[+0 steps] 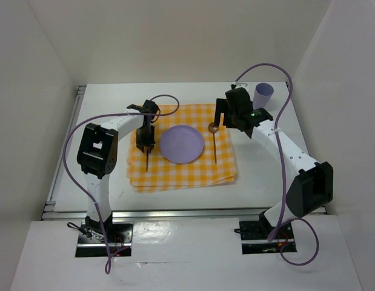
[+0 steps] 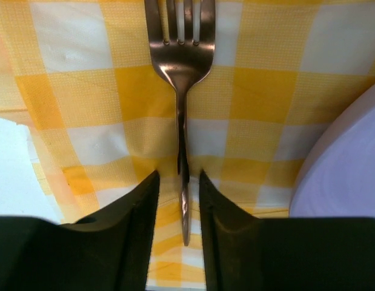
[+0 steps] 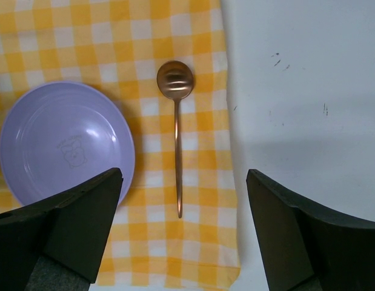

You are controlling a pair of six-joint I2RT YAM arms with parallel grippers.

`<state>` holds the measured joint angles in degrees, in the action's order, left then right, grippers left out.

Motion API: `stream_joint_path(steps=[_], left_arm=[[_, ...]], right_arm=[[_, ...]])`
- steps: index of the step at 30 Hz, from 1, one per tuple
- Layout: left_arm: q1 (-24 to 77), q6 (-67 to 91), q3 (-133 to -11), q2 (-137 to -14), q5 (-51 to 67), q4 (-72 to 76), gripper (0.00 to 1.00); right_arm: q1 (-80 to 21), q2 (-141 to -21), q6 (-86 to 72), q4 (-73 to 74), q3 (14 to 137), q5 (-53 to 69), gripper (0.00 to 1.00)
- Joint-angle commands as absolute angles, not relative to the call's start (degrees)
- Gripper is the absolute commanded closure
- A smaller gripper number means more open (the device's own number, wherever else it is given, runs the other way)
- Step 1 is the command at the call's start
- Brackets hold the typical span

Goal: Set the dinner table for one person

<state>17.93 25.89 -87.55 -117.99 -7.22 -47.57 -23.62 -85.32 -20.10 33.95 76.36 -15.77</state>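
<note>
One place setting, viewed from overhead and from both wrists. Dinner table [image 1: 260,182]: white and matte, filling the floor of the white-walled enclosure, beneath the cloth and both arms. Yellow-and-white checked cloth [image 1: 193,173] spread at the centre of the table, slightly askew. On the cloth, a lilac plate [image 1: 182,143] in the middle. Just left of the plate, a metal fork [image 2: 181,60] lying flat. To the right of the plate, a copper-coloured spoon [image 3: 177,151], bowl at the far end and handle toward the near edge, apart from the plate. Toward the far right corner of the table, off the cloth, a lilac cup [image 1: 263,93], partly hidden behind the right arm. Left jaws low over the fork's handle and parted narrowly, one finger on each side with a sliver of cloth showing on both sides; no grip on the handle. Right jaws spread wide, raised above the spoon and the cloth's right edge, holding nothing.
</note>
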Motion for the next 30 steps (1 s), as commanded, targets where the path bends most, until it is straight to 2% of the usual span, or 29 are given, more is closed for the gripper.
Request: stream_joint_path(steps=[1, 3, 4, 8, 13, 19, 24, 30], left_arm=[[18.2, 25.0, -90.7, -118.2, -6.7, -50.3, 0.59], [18.2, 25.0, -91.3, -117.7, -6.7, -50.9, 0.52], [18.2, 25.0, -91.9, -117.7, -6.7, -50.9, 0.38], [18.2, 24.4, -93.8, -115.6, -6.2, -52.7, 0.37], [18.2, 22.0, -98.4, -112.0, -6.9, -54.1, 0.37], [18.2, 17.2, -98.8, -105.7, -10.9, -50.9, 0.37], [16.4, 15.5, -95.6, -103.0, -14.3, -48.2, 0.37], [14.8, 14.9, -92.8, -101.6, -14.9, -47.1, 0.37]], right_arm=[[-23.3, -85.9, -20.3, 34.2, 77.7, -16.3, 0.08], [-22.8, -86.6, -20.3, 34.2, 79.2, -15.6, 0.06], [-22.8, -86.6, -20.3, 34.2, 79.9, -15.1, 0.06], [-17.2, -91.6, -20.8, 35.8, 85.6, -12.8, 0.04], [-4.0, -98.3, -20.8, 36.4, 96.5, -7.0, 0.04], [5.3, -110.5, -19.6, 37.4, 108.9, -7.1, 0.07], [8.3, -123.4, -17.6, 39.6, 120.2, -8.3, 0.13], [8.8, -129.9, -16.3, 39.6, 126.7, -9.6, 0.19]])
